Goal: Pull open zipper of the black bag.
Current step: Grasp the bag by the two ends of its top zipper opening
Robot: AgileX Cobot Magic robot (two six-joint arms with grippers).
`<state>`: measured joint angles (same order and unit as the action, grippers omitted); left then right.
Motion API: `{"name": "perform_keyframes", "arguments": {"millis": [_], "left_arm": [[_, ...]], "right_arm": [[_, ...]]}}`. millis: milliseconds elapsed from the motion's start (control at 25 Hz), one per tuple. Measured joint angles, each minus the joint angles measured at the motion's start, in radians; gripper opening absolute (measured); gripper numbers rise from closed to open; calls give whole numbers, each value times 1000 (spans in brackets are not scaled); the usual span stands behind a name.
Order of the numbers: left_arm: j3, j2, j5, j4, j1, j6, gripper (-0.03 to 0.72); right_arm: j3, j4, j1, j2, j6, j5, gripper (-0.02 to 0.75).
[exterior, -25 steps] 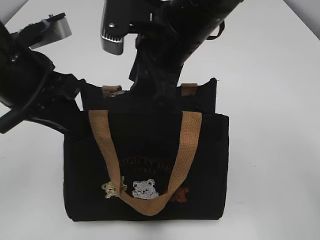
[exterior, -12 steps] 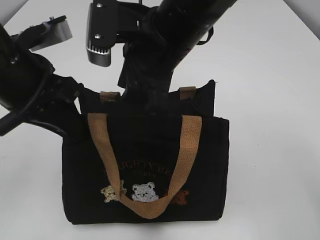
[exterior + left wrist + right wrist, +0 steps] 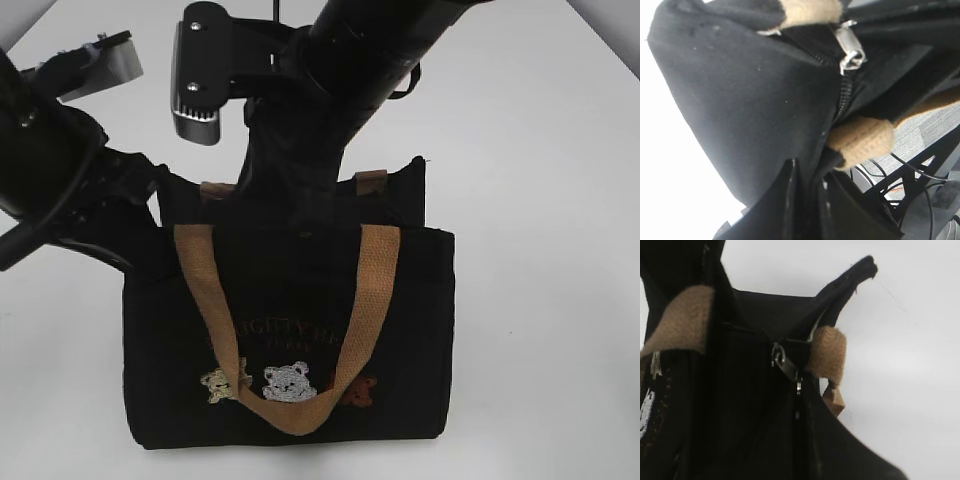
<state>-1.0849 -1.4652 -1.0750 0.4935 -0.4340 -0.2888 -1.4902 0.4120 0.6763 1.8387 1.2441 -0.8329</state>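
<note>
The black bag [image 3: 400, 330] stands upright on the white table, with its tan handle [image 3: 385, 280] and bear patches [image 3: 288, 382] facing me. Its zipper [image 3: 842, 97] runs along the top edge. The silver pull [image 3: 782, 361] lies near a tan strap tab [image 3: 829, 355]. My right gripper [image 3: 798, 390] comes down onto the bag's top from above and is shut, with the tip of the pull between its fingertips. My left gripper [image 3: 807, 172] is shut on the black fabric at the bag's left end, just below another tan tab [image 3: 862, 142].
The white tabletop [image 3: 540, 150] extends all round the bag. The right arm's silver camera housing [image 3: 195, 100] hangs above the bag's left half. Cables and a black frame [image 3: 910, 185] show beyond the table in the left wrist view.
The right arm has shifted left along the bag's top and its jaws have closed. The bag has nudged slightly. The left gripper keeps its hold.
</note>
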Motion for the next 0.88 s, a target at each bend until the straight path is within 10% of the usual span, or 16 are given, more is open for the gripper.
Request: {"name": "perform_keyframes", "arguments": {"millis": [880], "left_arm": [[0,1,11,16,0,0,36]], "right_arm": [[2,-4,-41,-80,-83,-55,-1]]}}
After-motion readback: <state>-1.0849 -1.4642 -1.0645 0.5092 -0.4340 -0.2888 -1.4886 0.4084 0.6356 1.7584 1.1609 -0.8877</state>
